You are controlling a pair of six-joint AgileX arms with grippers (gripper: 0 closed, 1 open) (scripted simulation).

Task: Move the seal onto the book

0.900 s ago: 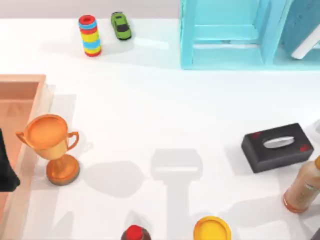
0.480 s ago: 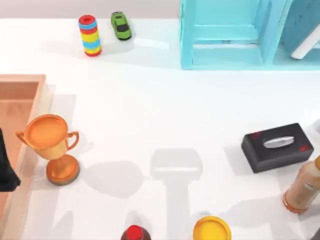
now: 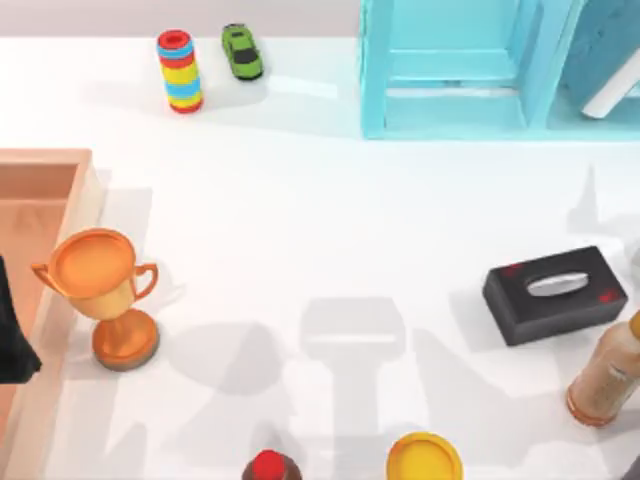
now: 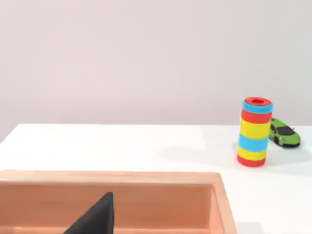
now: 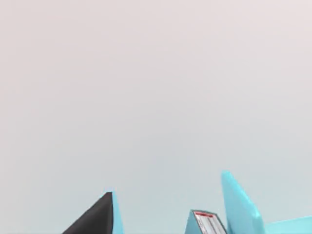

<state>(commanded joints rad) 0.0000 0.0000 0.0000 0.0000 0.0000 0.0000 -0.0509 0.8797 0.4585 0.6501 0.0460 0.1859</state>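
Shadows have shifted on the table; objects haven't. Left pincer: grip state, can't tell. Swinging out, I could topple the trophy just beside it.

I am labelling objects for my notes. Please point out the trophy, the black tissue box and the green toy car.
trophy (image 3: pixel 95 268): top view, on its cup.
black tissue box (image 3: pixel 553 303): top view, on its top face.
green toy car (image 3: pixel 241 50): top view, on its roof.

No text, label or number can be read on anything in these views.
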